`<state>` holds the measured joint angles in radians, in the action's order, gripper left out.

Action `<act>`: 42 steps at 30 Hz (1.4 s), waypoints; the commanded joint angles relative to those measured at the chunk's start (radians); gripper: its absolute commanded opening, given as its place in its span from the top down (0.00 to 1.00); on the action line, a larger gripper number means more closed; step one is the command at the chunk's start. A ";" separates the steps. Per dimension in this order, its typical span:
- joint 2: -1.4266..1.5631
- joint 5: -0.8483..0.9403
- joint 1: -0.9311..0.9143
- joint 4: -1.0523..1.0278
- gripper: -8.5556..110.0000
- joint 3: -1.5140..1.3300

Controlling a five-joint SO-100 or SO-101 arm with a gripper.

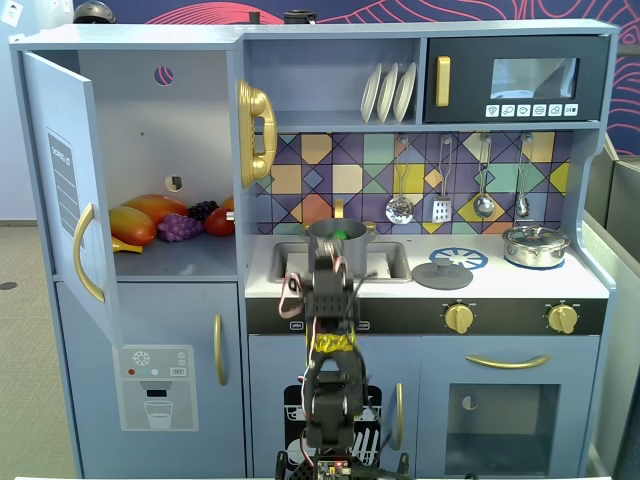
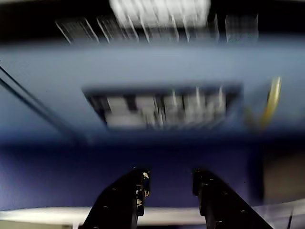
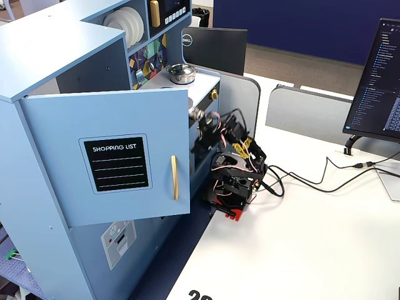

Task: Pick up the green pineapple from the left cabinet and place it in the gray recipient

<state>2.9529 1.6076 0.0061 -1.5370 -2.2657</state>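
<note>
The left cabinet [image 1: 150, 150] stands open, its door [image 1: 62, 190] swung out to the left. The gray recipient [image 1: 326, 231] sits in the sink, and a bit of bright green, the green pineapple [image 1: 342, 234], shows inside it. My arm rises in front of the sink, with my gripper [image 1: 330, 262] just before the pot and seen from behind. In the blurred wrist view my gripper [image 2: 170, 179] is open and empty, pointing at a blue kitchen panel. In a fixed view from the side my gripper [image 3: 201, 134] is beside the counter's front.
An orange-yellow mango [image 1: 135, 222], purple grapes [image 1: 180, 227] and a red fruit [image 1: 220, 221] lie in the left cabinet. A flat gray lid [image 1: 442, 273] and a shiny silver lidded pot [image 1: 535, 245] are on the stove. The open door [image 3: 106, 156] juts out beside my arm.
</note>
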 commanded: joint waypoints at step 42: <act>0.224 -0.029 -0.034 0.012 0.93 -0.735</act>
<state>3.1723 1.5478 -0.0169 -1.3484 -3.0005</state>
